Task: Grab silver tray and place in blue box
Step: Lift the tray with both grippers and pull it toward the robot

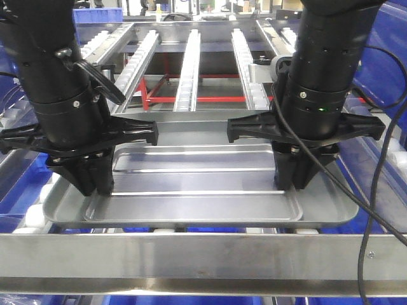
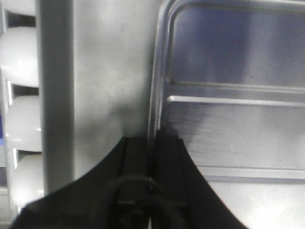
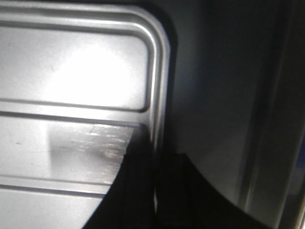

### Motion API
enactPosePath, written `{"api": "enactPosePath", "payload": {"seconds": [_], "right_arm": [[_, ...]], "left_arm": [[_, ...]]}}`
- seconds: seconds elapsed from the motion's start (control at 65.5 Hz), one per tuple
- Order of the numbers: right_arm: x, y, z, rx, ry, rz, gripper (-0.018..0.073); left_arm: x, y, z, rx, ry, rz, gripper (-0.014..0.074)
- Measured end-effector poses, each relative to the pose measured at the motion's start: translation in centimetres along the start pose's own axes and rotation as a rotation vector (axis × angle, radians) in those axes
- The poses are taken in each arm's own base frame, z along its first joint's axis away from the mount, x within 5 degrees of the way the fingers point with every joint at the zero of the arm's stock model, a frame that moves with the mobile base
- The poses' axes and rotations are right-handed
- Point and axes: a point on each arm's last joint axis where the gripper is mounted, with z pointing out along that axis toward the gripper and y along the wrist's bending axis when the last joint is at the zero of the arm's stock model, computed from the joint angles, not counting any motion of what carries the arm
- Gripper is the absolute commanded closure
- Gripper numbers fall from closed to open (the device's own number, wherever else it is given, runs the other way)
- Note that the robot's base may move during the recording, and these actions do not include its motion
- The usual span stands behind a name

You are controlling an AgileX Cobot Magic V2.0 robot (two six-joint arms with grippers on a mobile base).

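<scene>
The silver tray (image 1: 203, 171) lies flat in a larger grey tray on white rollers, just behind the front steel bar. My left gripper (image 1: 95, 184) is shut on the raised ridge at the tray's left end. In the left wrist view its fingers (image 2: 138, 152) pinch that ridge of the tray (image 2: 238, 133). At the tray's right end my right gripper (image 1: 296, 181) is shut on the matching ridge. The right wrist view shows its fingers (image 3: 138, 191) closed on the tray (image 3: 71, 71) beside a rounded corner. Blue plastic (image 1: 385, 70) at the far right may be the blue box; I cannot tell.
A steel bar (image 1: 203, 254) crosses the front, below the tray. Roller rails (image 1: 189, 63) and a red frame (image 1: 191, 98) lie behind it. White rollers (image 2: 21, 124) run beside the larger tray's left edge. More blue plastic (image 1: 16, 181) shows at the left and underneath.
</scene>
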Motion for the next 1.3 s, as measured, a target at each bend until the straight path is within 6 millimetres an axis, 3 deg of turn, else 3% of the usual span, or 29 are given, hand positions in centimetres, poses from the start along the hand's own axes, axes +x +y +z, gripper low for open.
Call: {"api": "enactPosePath", "payload": {"seconds": [0.153,0.351,0.565,0.916,1.297], "right_arm": [[-0.5,0.1,-1.9,0.000,-0.013,0.006,0.0511],[-0.5,-0.1,-6.5,-0.036,-0.086,0.029,0.0511],[2.6,-0.5,-8.8,-0.063,-0.085,0.054,0.0511],[8.0,-0.5,-9.8,-0.109,-0.049,0.075,0.0509],[8.5,-0.7,-9.7,-0.097,-0.038,0.073,0.0509]], "left_arm": [[-0.8,-0.3,-1.4,-0.011,0.010,-0.013,0.0700],[-0.8,-0.3,-6.3,0.032,-0.049,-0.022,0.0700],[2.4,0.2,-9.6,0.041,-0.071,-0.044,0.0700],[8.0,0.6,-10.8,0.066,-0.025,-0.045,0.0700],[8.9,0.3,-11.0,0.068,-0.030,-0.033,0.0700]]}}
